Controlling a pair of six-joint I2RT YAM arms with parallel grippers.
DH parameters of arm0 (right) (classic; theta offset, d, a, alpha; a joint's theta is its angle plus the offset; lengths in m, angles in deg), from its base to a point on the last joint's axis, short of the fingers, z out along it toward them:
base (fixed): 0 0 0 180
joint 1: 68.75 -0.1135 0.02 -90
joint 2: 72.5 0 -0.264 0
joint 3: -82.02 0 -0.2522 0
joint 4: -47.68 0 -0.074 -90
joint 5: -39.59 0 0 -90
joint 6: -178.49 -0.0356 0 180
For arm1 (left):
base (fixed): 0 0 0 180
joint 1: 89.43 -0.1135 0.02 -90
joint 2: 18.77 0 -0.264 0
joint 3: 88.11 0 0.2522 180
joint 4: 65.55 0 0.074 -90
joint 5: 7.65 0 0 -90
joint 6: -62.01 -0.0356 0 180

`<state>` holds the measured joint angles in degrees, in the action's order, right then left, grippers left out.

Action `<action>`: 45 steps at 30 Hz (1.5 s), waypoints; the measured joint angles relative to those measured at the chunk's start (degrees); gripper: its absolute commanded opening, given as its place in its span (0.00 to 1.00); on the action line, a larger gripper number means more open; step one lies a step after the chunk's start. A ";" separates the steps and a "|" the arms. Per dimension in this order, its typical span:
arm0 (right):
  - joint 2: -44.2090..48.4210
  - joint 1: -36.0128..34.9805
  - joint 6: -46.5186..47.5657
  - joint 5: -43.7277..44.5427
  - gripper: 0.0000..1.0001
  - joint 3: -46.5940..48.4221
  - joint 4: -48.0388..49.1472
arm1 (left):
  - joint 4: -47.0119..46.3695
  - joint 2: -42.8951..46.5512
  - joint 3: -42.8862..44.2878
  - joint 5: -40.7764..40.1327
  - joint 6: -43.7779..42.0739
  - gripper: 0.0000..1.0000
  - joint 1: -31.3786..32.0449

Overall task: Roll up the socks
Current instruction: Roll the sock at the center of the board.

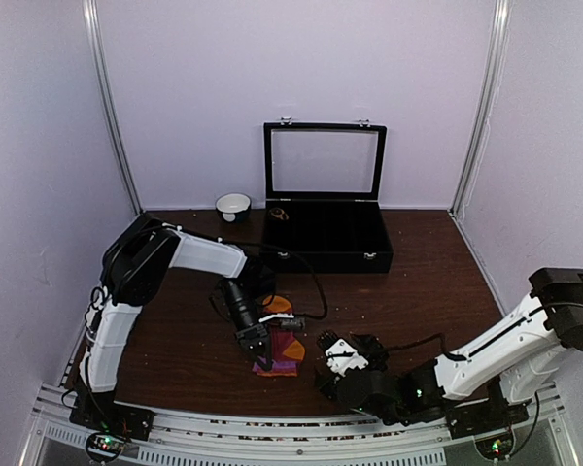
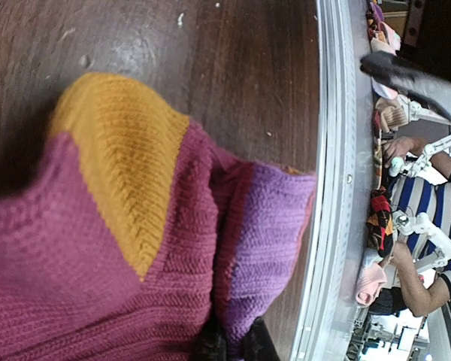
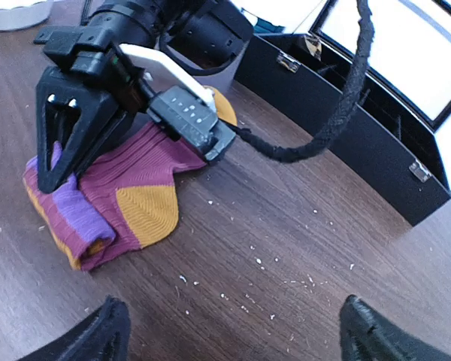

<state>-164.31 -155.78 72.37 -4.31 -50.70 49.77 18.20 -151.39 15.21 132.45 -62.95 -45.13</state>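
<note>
— Where are the socks?

— The magenta socks lie on the dark wooden table, near its front edge and a little left of centre. An orange heel patch faces up, and the purple-striped end is folded over on itself.

— And the left arm?

— The left arm rises from its base, bends at a high elbow, then reaches right and down with the wrist pointing steeply at the table. The left gripper stands on the folded purple end. Its own camera is filled with fabric, so I'm not fully sure, but its fingers look pinched on the socks.

— The right arm?

— The right arm stretches low along the front edge, forearm nearly level. The right gripper faces the socks from just beside them, touching nothing, its fingers spread wide.

— Anything farther back?

— A black case with its glass lid raised, at the far side of the table, and a white bowl left of it. A black cable loops from the left wrist.
</note>
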 measured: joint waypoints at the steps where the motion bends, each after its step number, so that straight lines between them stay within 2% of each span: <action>1: 0.31 0.00 0.98 0.24 0.88 -1.31 1.88 | 0.46 -0.26 0.22 0.22 0.24 0.00 -0.15; 5: 0.26 -0.09 7.58 -5.86 0.77 -4.04 6.05 | 0.94 -0.44 0.26 0.28 0.83 0.00 -0.44; 10: -2.75 0.07 15.10 -18.86 0.64 1.05 7.43 | 2.16 -1.38 1.36 0.33 1.36 0.00 -0.50; 15: -8.04 2.34 20.50 -30.56 0.57 6.93 7.96 | 2.97 -2.29 2.25 0.68 1.95 0.00 -0.66; 23: -13.38 9.40 25.66 -38.66 0.48 12.02 6.38 | 4.66 -2.99 3.43 0.55 1.92 0.00 -0.70; 26: -14.58 10.45 26.93 -39.80 0.39 13.18 5.16 | 5.64 -3.58 4.28 0.46 1.55 0.01 -0.70; 30: -15.74 11.72 27.69 -41.79 0.18 14.27 3.74 | 6.73 -3.91 4.83 0.48 0.17 0.12 -0.72; 31: -15.91 12.15 27.43 -42.34 0.13 14.47 3.54 | 6.84 -3.91 4.85 0.55 -0.46 0.17 -0.76; 32: -16.09 12.52 27.58 -42.84 0.09 14.67 3.39 | 7.04 -3.91 4.85 0.90 -1.16 0.29 -0.83; 35: -16.46 13.86 25.90 -45.13 0.02 15.67 2.99 | 7.61 -3.39 4.35 2.01 -4.26 0.41 -1.25; 36: -16.70 14.32 24.90 -46.14 0.01 16.06 2.82 | 6.64 -2.05 2.73 2.58 -4.81 0.48 -1.53; 37: -16.87 14.93 23.76 -47.36 0.00 16.35 2.84 | 5.14 -0.46 1.11 2.38 -5.33 0.59 -1.84; 38: -16.96 15.69 22.49 -48.87 0.00 16.50 2.93 | 2.32 2.08 -1.55 2.16 -5.62 0.85 -2.29; 39: -16.96 16.52 21.29 -50.42 0.00 16.46 3.13 | 0.07 4.50 -3.76 1.66 -5.79 0.96 -2.75; 45: -16.83 20.46 11.39 -60.57 0.00 13.68 8.24 | -17.00 24.74 -17.46 -3.39 -2.67 0.98 -5.18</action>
<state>-181.14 -135.32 83.76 -64.87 -37.02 58.01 1.20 -126.64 -2.25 129.06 -65.62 -50.31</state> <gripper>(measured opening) 0.071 0.977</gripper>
